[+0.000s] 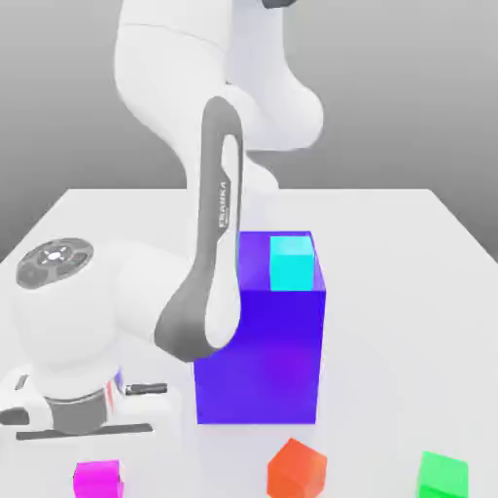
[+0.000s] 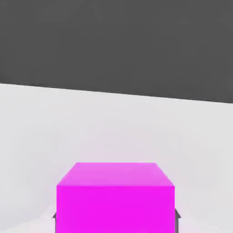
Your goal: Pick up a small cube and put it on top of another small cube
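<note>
Clasping a magenta cube [image 1: 98,480] at the exterior view's near left — one gripper [image 2: 116,222], closed on two opposite sides. Orange-red cube [image 1: 297,471], near middle; green cube [image 1: 443,477], near right. Blue block [image 1: 258,360], farther back — cyan cube [image 1: 292,264] on top.

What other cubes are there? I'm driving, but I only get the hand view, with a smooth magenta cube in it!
Observer: A smooth orange-red cube is to the exterior view's right of the magenta cube.
Operator: Ooh! Any more that way?
Observer: Yes, a smooth bright green cube, farther to that view's right.
Operator: Is anything up high?
Observer: A smooth cyan cube sits on top of a big, smooth blue block.
</note>
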Available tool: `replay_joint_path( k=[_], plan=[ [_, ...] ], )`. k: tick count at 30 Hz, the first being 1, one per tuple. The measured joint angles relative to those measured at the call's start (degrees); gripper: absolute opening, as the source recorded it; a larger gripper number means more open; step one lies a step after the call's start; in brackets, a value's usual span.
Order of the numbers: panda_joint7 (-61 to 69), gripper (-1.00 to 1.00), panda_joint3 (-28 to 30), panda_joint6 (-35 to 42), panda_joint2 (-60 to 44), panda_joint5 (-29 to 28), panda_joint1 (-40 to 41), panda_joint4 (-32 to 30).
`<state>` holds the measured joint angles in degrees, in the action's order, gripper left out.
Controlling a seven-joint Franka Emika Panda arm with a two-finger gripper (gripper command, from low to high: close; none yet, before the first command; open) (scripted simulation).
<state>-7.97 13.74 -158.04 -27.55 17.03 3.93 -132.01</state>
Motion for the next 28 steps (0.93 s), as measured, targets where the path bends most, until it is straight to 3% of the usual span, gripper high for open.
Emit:
replay_joint_path(
  k=[4,13,17,18,24,28],
  plan=[
    [-2.37,-1.0,2.2,5.51,6.95,-4.41,-3.52,-1.38],
    [1.67,-1.0,-8.11,9.88,11.36,-12.53,-17.3,-0.68],
    [3.76,-1.0,-12.92,8.25,7.94,-15.9,-23.15,1.51],
    [4.22,1.0,-13.94,6.92,5.56,-16.94,-24.7,2.67],
    [4.46,1.0,-14.53,6.11,4.12,-17.61,-25.63,3.4],
    [4.95,1.0,-15.25,11.31,9.11,-17.88,-26.42,3.71]
  ],
)
